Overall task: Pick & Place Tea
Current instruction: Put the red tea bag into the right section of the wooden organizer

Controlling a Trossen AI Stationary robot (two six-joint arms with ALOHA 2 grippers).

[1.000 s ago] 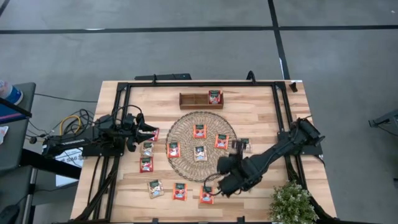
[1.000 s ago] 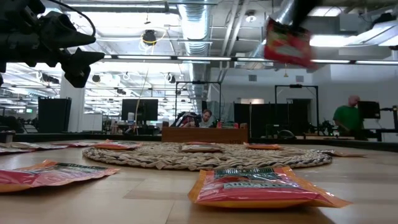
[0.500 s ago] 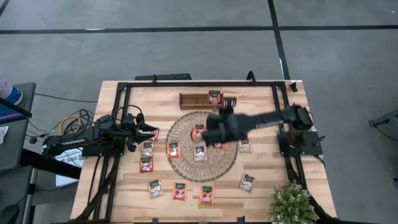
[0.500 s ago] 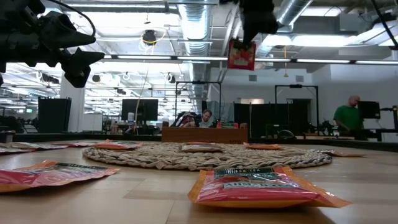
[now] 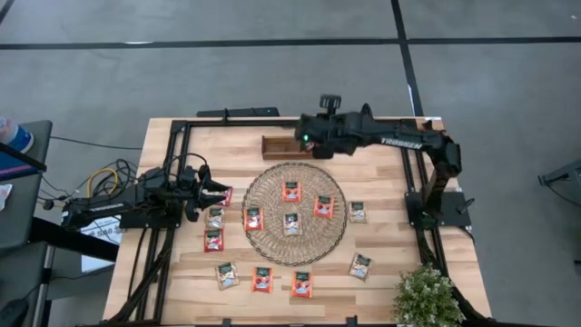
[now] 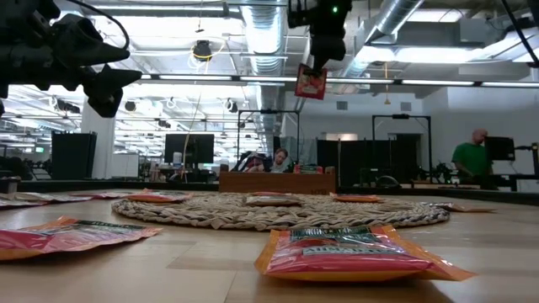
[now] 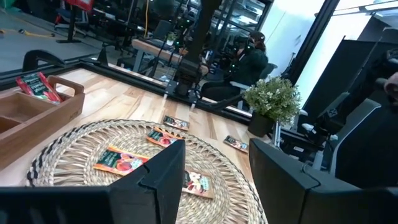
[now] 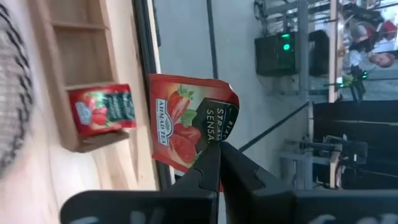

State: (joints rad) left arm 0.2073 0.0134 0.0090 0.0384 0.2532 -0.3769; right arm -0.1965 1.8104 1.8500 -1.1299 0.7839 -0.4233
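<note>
High cam: straight down, far, whole table [image 5: 381, 177] w/ both arms. Low cam: tabletop height, level, facing 12 o'clock across woven mat [image 6: 278, 210] into room. Left wrist cam: close, over same mat [image 7: 74, 162]. Right wrist cam: close on wooden tray [image 8: 78, 74], shared w/ high cam [image 5: 281, 145].

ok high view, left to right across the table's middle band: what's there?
left gripper → grey-green sachet off the mat → red sachet on the woven mat's left part → pale sachet at mat centre → red sachet on its right part → grey-green sachet right of the mat
</note>
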